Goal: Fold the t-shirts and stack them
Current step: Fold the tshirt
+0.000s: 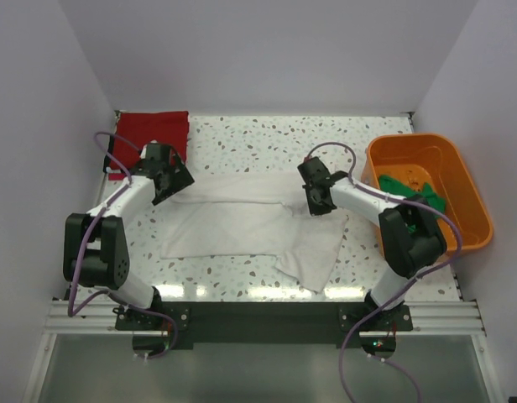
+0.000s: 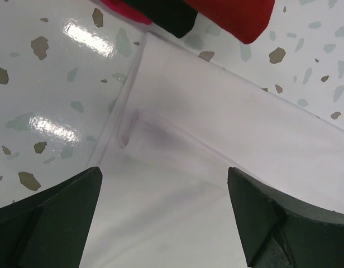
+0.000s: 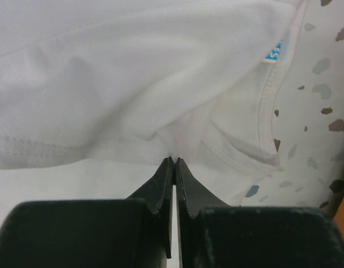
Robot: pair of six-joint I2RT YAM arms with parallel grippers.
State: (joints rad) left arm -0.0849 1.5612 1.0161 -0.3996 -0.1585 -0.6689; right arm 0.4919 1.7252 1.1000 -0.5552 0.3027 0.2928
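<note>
Mid-frame, the white t-shirt (image 1: 242, 227) lies half folded. The right gripper (image 3: 175, 160) pinches its cloth beside the collar (image 3: 266, 111), likely to pull a fold. The left gripper (image 2: 163, 181) hangs open over the shirt's left end. Upper left, the red t-shirt (image 1: 154, 130) sits folded, presumably the stack's base.

R gripper (image 3: 175, 163): fingers pressed together, tips pinching a fold of the white t-shirt (image 3: 122, 78). Stitched neck hem (image 3: 265, 106) curves just beside the pinch, w/ a small blue tag (image 3: 274, 53) inside the collar. Speckled table (image 3: 323, 106) shows past the hem.
</note>
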